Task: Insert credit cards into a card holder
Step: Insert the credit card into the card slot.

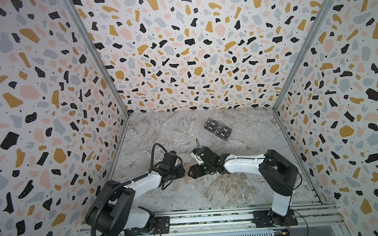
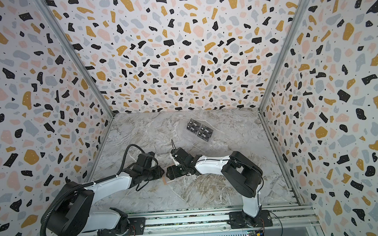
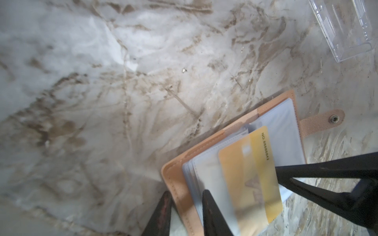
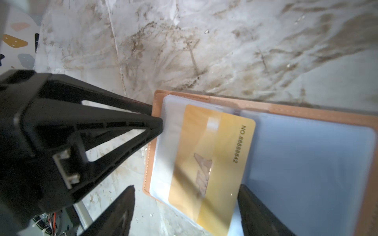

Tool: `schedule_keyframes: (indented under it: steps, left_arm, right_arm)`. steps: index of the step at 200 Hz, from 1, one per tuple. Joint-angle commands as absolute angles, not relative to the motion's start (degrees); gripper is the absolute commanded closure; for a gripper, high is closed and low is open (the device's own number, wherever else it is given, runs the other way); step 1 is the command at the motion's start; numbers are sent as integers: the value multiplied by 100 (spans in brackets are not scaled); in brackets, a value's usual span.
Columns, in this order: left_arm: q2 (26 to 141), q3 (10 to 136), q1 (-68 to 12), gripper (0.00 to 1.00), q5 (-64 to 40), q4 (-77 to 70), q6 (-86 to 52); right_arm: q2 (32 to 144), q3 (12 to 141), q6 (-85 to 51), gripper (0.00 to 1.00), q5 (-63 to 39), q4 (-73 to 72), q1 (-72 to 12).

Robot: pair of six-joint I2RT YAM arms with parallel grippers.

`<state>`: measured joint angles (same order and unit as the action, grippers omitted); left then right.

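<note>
The marbled tabletop (image 1: 162, 132) fills the lower middle of both top views, walled in by terrazzo-patterned panels. The left arm (image 1: 142, 182) and right arm (image 1: 242, 164) reach in from the lower edge and meet just below the centre of the frame. Above them and right of centre stands a clear tiered stand (image 1: 209, 144), with black cards (image 1: 218, 129) marked "Vip" in its upper tiers.

The card holder (image 4: 306, 110) lies open on the tabletop between the two arm tips. In a top view only a peach edge of it (image 1: 187, 180) shows. Inside it, pale clear sleeves (image 4: 306, 163) fan out. One gold credit card (image 4: 214, 163) sits partway in a sleeve on the left arm's side, its numbered end bare over the fold.

The left jaws are nearly together, pinching the holder's cover edge and the sleeves there. The right jaws are spread wide, one finger on each side of the card, not clamping it. The holder's snap tab (image 3: 323, 120) lies flat on the tabletop.
</note>
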<state>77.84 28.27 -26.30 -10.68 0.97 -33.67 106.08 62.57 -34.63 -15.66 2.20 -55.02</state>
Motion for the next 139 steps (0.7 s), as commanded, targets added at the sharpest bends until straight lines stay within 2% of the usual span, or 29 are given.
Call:
schedule_keyframes:
  steps: [1,100,139]
  left_arm:
    - [7825,2864,-2602,73,-1208,10,-3384]
    - [7700,2716,-2602,73,-1284,-45,-3551]
    - [7555,2841,-2575,66,-1238,216,-3464]
  right_arm:
    - [10678,6500,-3499,21,-1738,339,-5615]
    - [10719,6714,-3619,21,-1741,435,-5739]
    - [10573,6722,-3436,21,-1597,585,-5657]
